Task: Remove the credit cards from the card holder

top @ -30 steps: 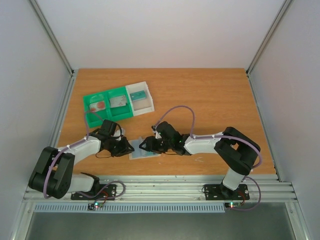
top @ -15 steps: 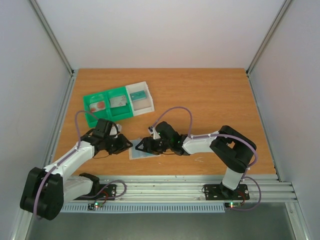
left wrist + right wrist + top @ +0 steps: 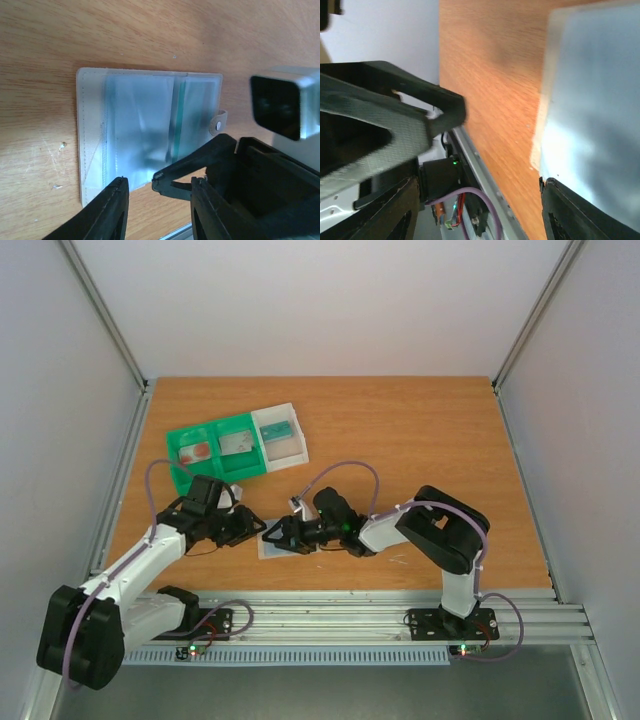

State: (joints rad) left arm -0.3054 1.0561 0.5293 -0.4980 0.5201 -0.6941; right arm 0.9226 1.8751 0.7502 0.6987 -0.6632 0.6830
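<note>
The card holder [image 3: 145,120] lies open and flat on the table, pale blue-grey with clear sleeves and a white snap tab [image 3: 218,125]. A teal credit card's edge [image 3: 176,120] shows in one sleeve. My left gripper [image 3: 157,205] is open just off the holder's near edge, holding nothing. My right gripper [image 3: 480,215] is open too, with one finger over the holder [image 3: 590,100]; its fingertip [image 3: 160,177] shows between my left fingers. From above, both grippers [image 3: 256,529] [image 3: 272,536] meet over the holder [image 3: 296,548] and hide most of it.
A green-and-white three-compartment tray [image 3: 210,468] stands at the back left, holding a red card [image 3: 197,451], a grey card [image 3: 238,443] and a teal card [image 3: 279,428]. The table's front rail [image 3: 330,615] runs close in front of both grippers.
Both grippers have opened wider. The right gripper has slid left over the holder, and the left arm's elbow has swung outward to the left.
</note>
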